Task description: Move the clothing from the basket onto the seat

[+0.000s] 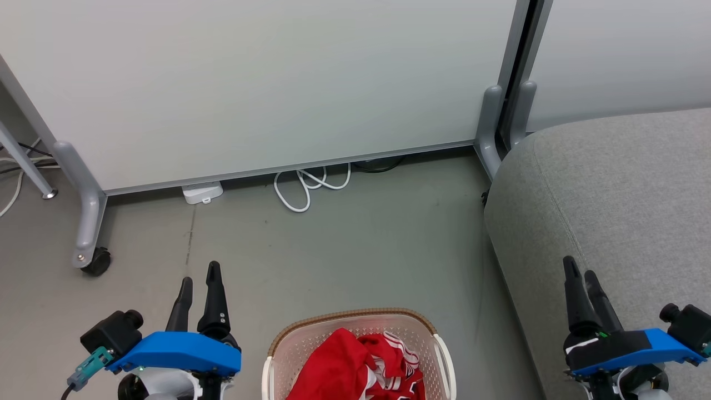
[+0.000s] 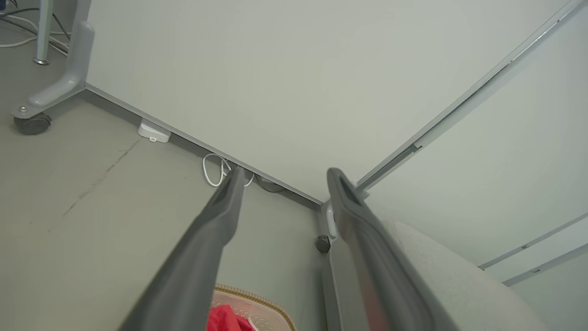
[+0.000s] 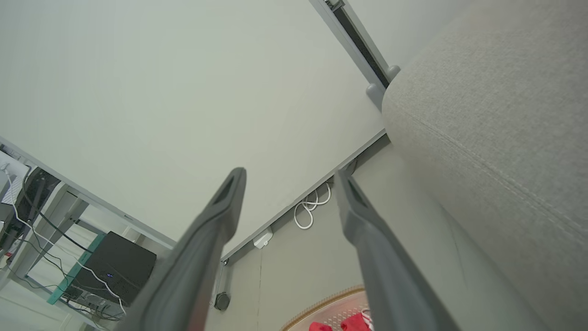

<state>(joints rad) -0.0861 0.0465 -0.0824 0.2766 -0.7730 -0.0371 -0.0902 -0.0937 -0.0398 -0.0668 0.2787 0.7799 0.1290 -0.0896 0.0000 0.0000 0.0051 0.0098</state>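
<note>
The red clothing (image 1: 361, 366) with white trim lies bunched inside the cream basket (image 1: 303, 336), which stands on the floor at the bottom middle of the head view. A corner of the basket (image 2: 257, 305) with red fabric (image 2: 223, 319) peeks in the left wrist view, and its rim (image 3: 328, 301) in the right wrist view. The light-grey seat (image 1: 616, 189) fills the right side. My left gripper (image 1: 199, 275) hangs open to the left of the basket, empty. My right gripper (image 1: 580, 268) is open over the seat's front edge, empty.
A white partition panel (image 1: 266, 83) on grey wheeled feet (image 1: 91, 255) closes off the back. A white cable coil (image 1: 308, 186) and a small white box (image 1: 203, 193) lie at its base. Bare grey floor (image 1: 344, 255) stretches between panel and basket.
</note>
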